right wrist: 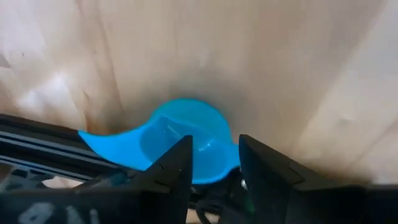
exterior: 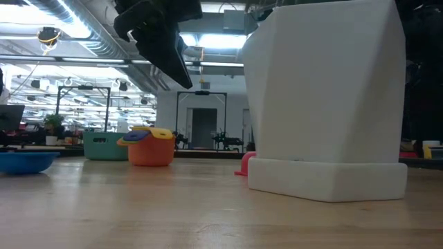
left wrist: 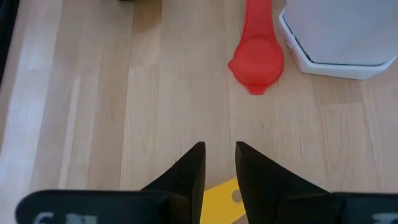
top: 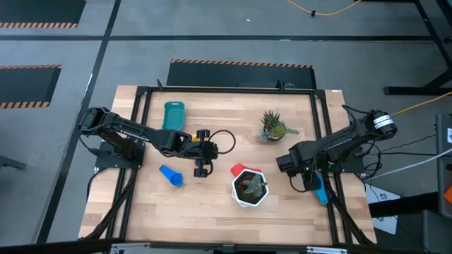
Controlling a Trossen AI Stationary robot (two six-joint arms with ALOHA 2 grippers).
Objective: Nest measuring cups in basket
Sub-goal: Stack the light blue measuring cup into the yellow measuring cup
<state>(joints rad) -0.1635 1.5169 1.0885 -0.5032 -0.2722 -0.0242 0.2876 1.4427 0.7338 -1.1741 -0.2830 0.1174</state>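
My left gripper (top: 203, 169) hangs above mid-table, fingers (left wrist: 219, 147) narrowly open, touching nothing. A yellow cup's handle (left wrist: 219, 198) shows beneath them. In the low view an orange cup (exterior: 149, 152) stands on the table with the yellow cup (exterior: 163, 133) nested in it. The red cup (left wrist: 255, 60) lies beside the white pot (top: 249, 188). A blue cup (top: 169, 175) lies toward the near left. The teal basket (top: 174, 115) stands toward the far edge. My right gripper (top: 309, 183) is at the table's right edge, part open at a light blue cup (right wrist: 186, 134). My right gripper does not hold the light blue cup yet. One finger (right wrist: 177, 165) appears to be inside the bowl and the other (right wrist: 264, 165) outside. The cup's handle (right wrist: 106, 142) sticks out sideways. The fingers point down at the table.
The white hexagonal pot stands near mid-table and fills much of the low view (exterior: 325, 97). A small green plant (top: 272, 127) sits toward the far right. Dark frame rails (top: 328, 141) run along the table's sides. Bare wood lies along the near edge.
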